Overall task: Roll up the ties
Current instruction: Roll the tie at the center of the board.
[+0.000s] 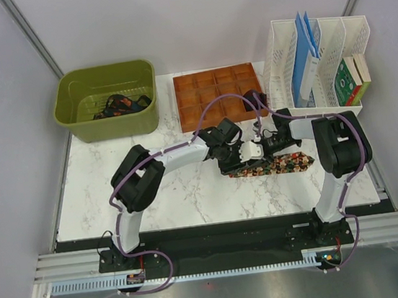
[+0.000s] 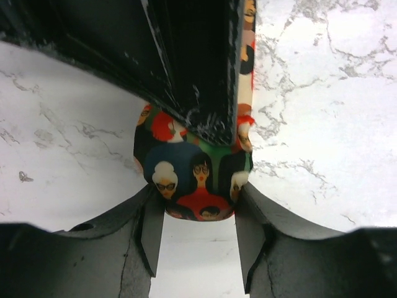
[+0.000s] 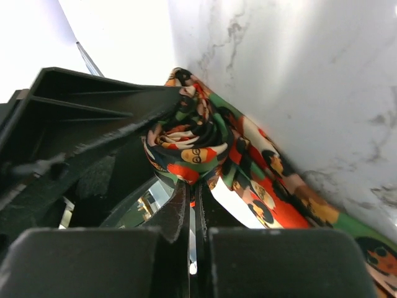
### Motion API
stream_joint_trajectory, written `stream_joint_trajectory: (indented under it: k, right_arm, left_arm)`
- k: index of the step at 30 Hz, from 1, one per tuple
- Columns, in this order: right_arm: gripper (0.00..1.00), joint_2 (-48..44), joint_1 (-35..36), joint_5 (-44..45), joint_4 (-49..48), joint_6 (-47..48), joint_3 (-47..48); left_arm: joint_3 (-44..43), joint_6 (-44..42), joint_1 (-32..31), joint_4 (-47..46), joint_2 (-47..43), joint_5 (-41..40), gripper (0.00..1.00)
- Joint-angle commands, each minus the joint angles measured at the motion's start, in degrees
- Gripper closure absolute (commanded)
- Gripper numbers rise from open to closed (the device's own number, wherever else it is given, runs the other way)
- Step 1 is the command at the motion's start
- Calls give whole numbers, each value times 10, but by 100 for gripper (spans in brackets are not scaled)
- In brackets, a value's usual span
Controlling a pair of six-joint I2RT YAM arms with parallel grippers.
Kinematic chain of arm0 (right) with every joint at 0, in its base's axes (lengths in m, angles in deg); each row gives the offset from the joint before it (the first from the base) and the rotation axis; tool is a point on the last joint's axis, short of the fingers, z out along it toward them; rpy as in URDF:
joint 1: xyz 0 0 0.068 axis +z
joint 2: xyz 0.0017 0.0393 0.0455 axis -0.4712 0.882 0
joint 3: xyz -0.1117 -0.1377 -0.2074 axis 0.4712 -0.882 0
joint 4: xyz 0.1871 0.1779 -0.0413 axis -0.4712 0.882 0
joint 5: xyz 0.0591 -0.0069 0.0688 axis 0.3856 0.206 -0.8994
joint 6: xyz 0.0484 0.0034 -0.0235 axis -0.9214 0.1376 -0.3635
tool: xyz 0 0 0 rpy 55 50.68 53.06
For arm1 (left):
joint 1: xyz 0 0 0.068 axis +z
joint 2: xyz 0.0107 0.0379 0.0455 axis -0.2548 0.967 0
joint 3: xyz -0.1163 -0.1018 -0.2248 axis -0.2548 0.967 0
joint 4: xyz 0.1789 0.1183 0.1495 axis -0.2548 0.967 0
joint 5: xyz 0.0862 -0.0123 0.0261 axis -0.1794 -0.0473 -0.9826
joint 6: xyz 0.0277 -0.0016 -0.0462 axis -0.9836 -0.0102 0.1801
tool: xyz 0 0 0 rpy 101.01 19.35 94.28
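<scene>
A speckled tie (image 1: pixel 282 163) with red, green and orange faces on black lies flat mid-table; its left end is wound into a small roll (image 3: pixel 189 146). My right gripper (image 3: pixel 193 192) is shut on fabric at the roll's core; in the top view it (image 1: pixel 258 147) sits over the roll. My left gripper (image 2: pixel 198 208) is open, its fingertips (image 2: pixel 155 217) flanking the roll's end (image 2: pixel 193 180) and resting against it; in the top view it (image 1: pixel 238 159) is just left of the roll. Darker ties (image 1: pixel 121 104) lie in the green bin.
A green bin (image 1: pixel 109 125) stands at the back left. A brown compartment tray (image 1: pixel 218 96) sits at the back centre. A white file rack (image 1: pixel 318 54) with books stands at the back right. Purple cables run along both arms.
</scene>
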Motion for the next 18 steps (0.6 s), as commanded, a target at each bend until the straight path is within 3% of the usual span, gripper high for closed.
stream_joint_trajectory:
  k: [1, 6, 7, 11, 18]
  right_arm:
    - [100, 23, -19, 72, 3, 33, 0]
    - [100, 47, -25, 88, 18, 48, 10]
    - [100, 50, -25, 91, 20, 49, 12]
    - [100, 66, -27, 108, 28, 56, 16]
    - [100, 90, -27, 119, 27, 53, 19]
  left_arm:
    - [32, 20, 13, 48, -27, 43, 40]
    - [101, 36, 49, -46, -119, 64, 21]
    - [113, 41, 53, -65, -131, 65, 1]
    - [152, 35, 69, -110, -164, 90, 0]
    - [142, 41, 68, -144, -129, 105, 0]
